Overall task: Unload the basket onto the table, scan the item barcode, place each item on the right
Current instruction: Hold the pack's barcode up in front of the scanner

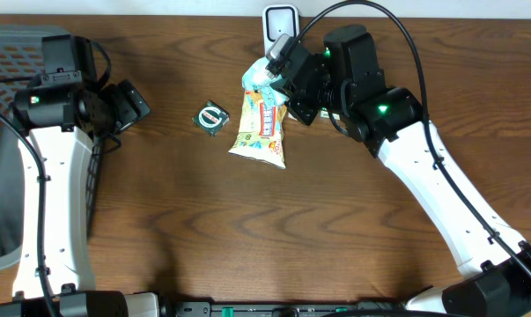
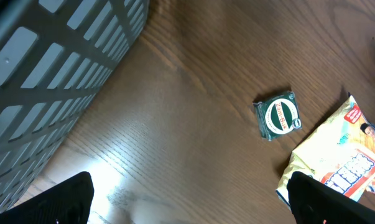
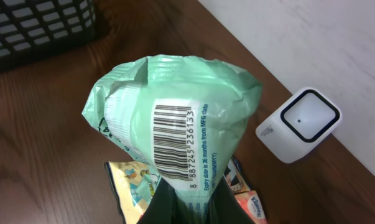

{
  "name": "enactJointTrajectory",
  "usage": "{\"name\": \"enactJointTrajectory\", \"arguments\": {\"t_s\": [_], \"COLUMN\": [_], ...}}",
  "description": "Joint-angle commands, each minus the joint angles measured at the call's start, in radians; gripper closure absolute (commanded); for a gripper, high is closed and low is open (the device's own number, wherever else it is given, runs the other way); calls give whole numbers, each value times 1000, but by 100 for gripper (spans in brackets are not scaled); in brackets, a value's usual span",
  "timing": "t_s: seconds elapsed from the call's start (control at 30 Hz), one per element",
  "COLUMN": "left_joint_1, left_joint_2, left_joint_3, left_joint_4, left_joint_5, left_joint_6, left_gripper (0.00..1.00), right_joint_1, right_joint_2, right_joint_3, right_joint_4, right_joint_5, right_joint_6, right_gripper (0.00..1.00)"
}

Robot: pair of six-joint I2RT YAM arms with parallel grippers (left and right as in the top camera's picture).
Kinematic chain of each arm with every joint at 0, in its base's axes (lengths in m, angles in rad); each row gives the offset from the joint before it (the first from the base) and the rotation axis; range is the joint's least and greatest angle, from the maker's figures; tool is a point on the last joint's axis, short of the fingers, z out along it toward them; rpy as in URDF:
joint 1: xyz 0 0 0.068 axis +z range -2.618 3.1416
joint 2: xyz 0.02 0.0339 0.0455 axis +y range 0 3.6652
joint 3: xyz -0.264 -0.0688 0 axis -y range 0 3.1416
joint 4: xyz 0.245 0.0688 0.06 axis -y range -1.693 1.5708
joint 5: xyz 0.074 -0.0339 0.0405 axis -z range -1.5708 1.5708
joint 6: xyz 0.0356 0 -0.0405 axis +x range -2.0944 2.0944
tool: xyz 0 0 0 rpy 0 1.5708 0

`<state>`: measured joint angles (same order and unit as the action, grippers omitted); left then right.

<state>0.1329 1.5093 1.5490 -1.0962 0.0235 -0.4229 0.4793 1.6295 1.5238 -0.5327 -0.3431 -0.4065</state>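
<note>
My right gripper is clamped tight on the lower edge of a mint-green crinkled plastic pouch. The pouch stands up out of the fingers with its black barcode turned toward my wrist camera. Beyond the fingertips and off to one side, apart from the pouch, sits the small white scanner box with a dark square window at the far edge of the brown wooden table. Under the closed fingers lies a yellow printed snack packet; I cannot tell whether the pouch touches it.

My left gripper is spread as wide as it goes and holds nothing. Ahead of its fingers, roughly between them, lies a small dark-green square sachet with a round white label. The yellow packet's corner is just ahead of one fingertip, and a grey slatted plastic basket is beyond the other.
</note>
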Motion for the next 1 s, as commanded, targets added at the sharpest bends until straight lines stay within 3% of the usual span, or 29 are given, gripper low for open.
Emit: {"name": "enactJointTrajectory", "arguments": {"t_s": [0.0,0.7,0.97], "left_joint_1": [2,2,2], "left_joint_2": [0,0,0], "left_joint_3": [7,7,7], "left_joint_4": [-3,-3,-3], "left_joint_5": [-6,-6,-6], "left_joint_6": [-9,-9,-9], "left_gripper": [2,2,3], "right_joint_1": [6,6,-3], "right_joint_2": [-6,-6,2], "right_joint_3": [5,-2,-6], "right_joint_4": [5,-36,-119], "right_joint_5": [-6,-6,40], "right_joint_6": [-10,-5,90], "right_gripper": [99,99,99]}}
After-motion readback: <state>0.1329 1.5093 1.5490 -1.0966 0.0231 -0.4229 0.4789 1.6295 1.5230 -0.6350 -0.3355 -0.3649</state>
